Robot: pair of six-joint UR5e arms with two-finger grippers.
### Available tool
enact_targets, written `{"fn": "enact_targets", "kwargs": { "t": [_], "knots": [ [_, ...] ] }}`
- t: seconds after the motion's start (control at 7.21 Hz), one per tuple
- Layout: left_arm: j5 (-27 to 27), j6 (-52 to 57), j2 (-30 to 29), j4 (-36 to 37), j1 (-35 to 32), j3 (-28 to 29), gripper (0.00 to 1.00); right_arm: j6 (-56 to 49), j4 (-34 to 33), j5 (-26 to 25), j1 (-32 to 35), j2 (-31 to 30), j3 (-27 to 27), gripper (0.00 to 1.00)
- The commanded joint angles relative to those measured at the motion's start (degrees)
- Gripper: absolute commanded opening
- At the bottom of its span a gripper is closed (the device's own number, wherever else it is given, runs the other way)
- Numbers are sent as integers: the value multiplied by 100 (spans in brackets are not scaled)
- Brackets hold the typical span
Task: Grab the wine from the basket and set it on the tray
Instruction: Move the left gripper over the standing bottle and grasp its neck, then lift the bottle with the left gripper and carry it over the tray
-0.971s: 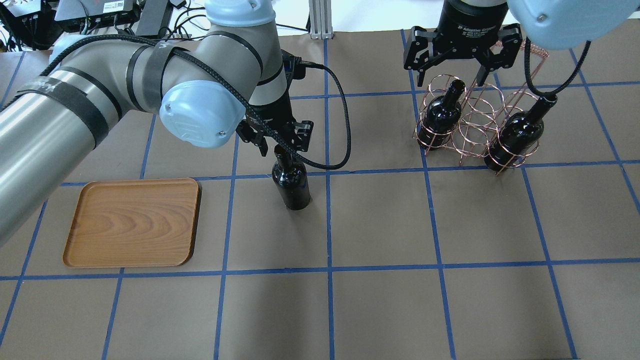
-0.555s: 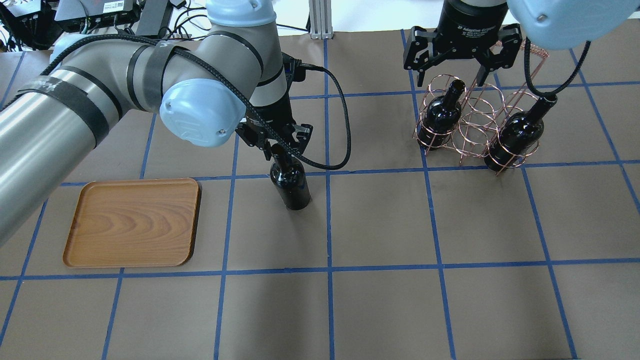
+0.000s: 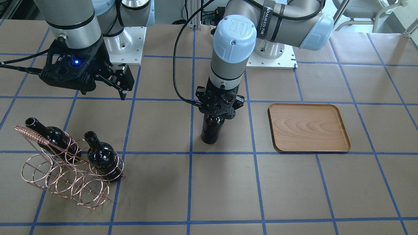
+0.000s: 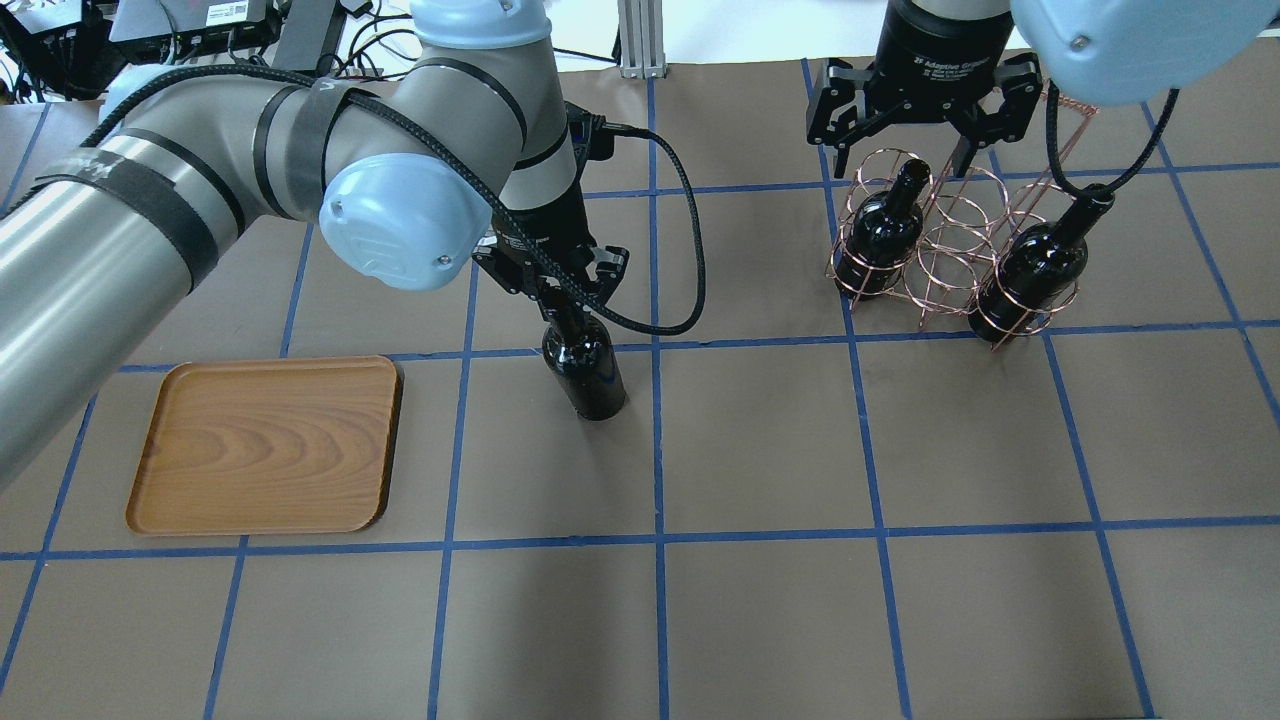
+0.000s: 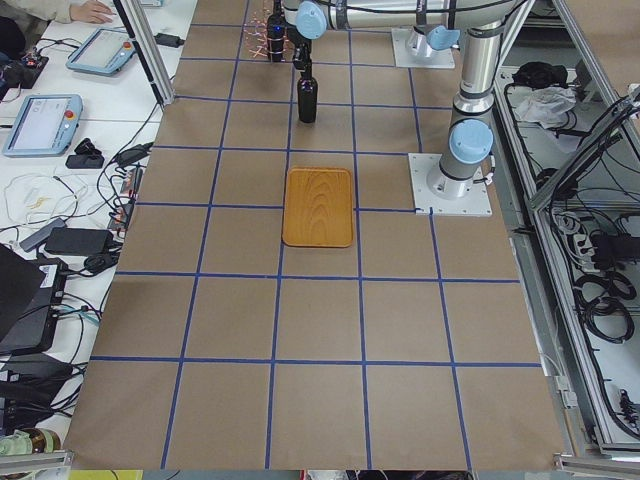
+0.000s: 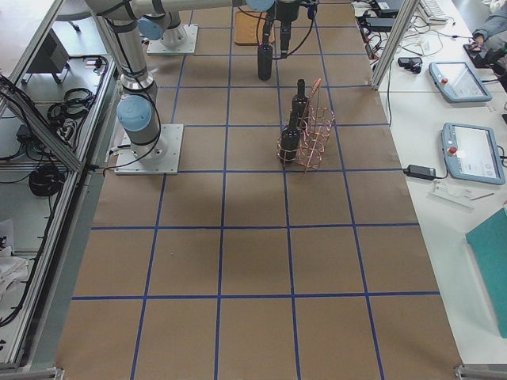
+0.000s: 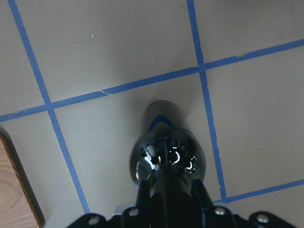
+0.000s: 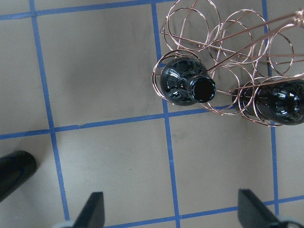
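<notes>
Left claw [image 4: 562,300] clenched on wine bottle [image 4: 590,378] neck, between tray [image 4: 265,445] and basket [image 4: 950,250]; right claw [image 4: 900,155] spread wide above basket.

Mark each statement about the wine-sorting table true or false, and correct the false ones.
1. The basket holds two bottles. True.
2. A bottle stands on the tray. False: no bottle is on it; the third bottle stands upright on the table between tray and basket.
3. The left claw has the third bottle by its neck. True.
4. The right claw is shut on a bottle in the basket. False: the right claw is open above the basket and holds nothing.
</notes>
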Motion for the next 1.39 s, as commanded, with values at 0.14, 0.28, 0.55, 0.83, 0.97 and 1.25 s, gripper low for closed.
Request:
{"fn": "enact_targets", "kwargs": {
  "t": [0.14,0.28,0.55,0.83,0.97,1.25],
  "knots": [
    [-29,25,85,-9,51,68,0,0,-28,0,0,-4,14,100],
    [40,33,181,-9,130,121,0,0,-28,0,0,-4,23,100],
    [329,662,235,-577,873,646,0,0,-28,0,0,-4,23,100],
    [629,1340,497,-642,1708,667,0,0,-28,0,0,-4,23,100],
    [621,1891,568,-738,2191,614,0,0,-28,0,0,-4,23,100],
    [648,2555,726,-826,3036,238,0,0,-55,0,0,-4,23,100]
  ]
}}
